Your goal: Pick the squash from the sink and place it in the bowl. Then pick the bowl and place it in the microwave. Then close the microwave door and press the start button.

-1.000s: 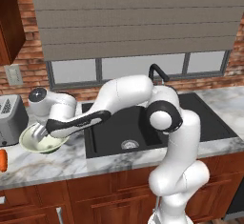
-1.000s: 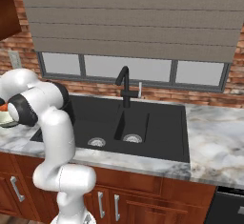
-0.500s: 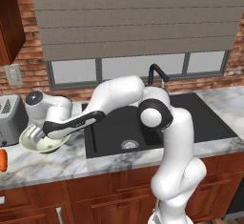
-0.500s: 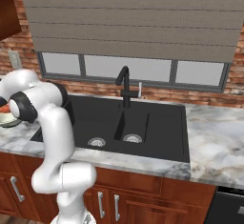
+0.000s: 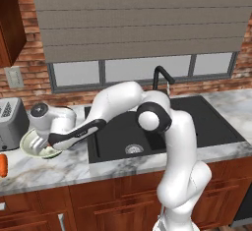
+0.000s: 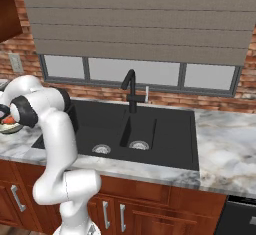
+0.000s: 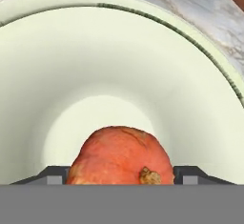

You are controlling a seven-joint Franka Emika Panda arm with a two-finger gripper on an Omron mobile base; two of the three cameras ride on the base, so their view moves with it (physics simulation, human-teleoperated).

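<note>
The cream bowl (image 5: 32,145) stands on the marble counter left of the black sink (image 5: 206,122). My gripper (image 5: 44,144) reaches down into it. In the hand view the orange squash (image 7: 120,155) hangs above the bottom of the bowl (image 7: 119,56), between my two dark fingertips (image 7: 57,174), which touch its sides; the gripper (image 7: 121,174) is shut on it. From the right base view the bowl (image 6: 14,127) shows at the left edge with the squash (image 6: 8,120) in it, partly hidden by my arm. The microwave is out of view.
A grey toaster (image 5: 11,124) stands just left of the bowl. A longer orange-red vegetable (image 5: 3,165) lies at the counter's front left edge. The dark faucet (image 5: 162,75) rises behind the sink, and wood cabinets (image 5: 98,205) run below.
My elbow has swung left over the sink and the hand has sunk slightly into the bowl. The bowl has stayed in place.
</note>
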